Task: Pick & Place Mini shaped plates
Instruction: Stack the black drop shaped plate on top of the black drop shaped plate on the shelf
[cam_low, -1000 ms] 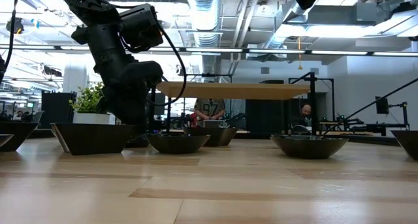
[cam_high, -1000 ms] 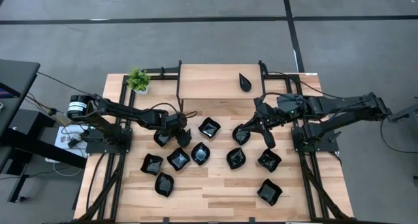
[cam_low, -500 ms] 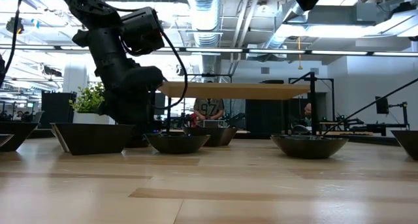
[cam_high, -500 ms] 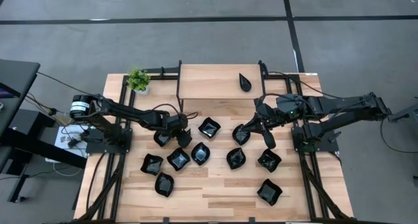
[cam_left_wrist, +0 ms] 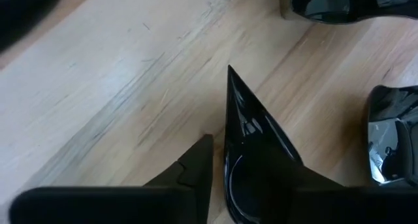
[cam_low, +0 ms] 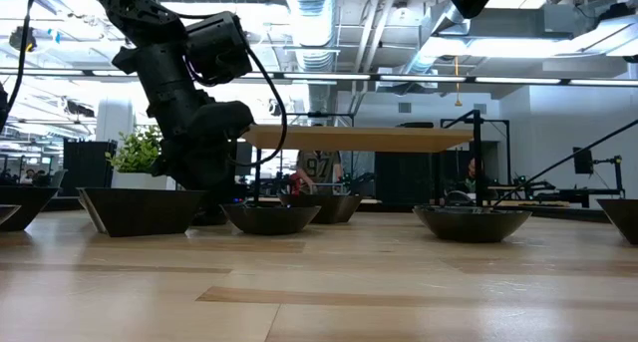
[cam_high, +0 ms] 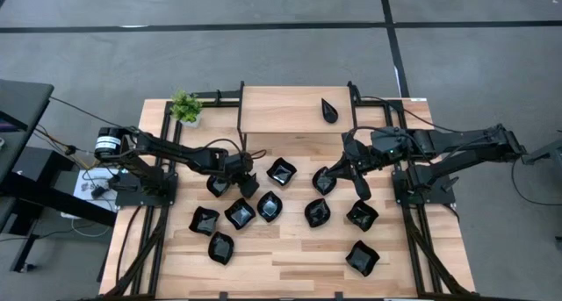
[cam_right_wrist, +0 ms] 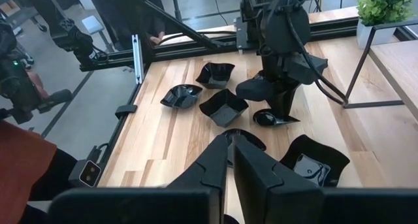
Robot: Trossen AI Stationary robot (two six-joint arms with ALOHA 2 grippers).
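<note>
Glossy black teardrop plate (cam_left_wrist: pixel 251 152) between left claw's fingers; right claw (cam_right_wrist: pixel 230 160) together.

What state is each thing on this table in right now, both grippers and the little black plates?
Left gripper: low at the teardrop plate.
Teardrop plate: at the left gripper; whether lifted is unclear.
Right gripper: shut, empty.
Shelf plate: lying alone on the shelf.
Other plates: upright on the table, empty.
Potted plant: upright.
</note>
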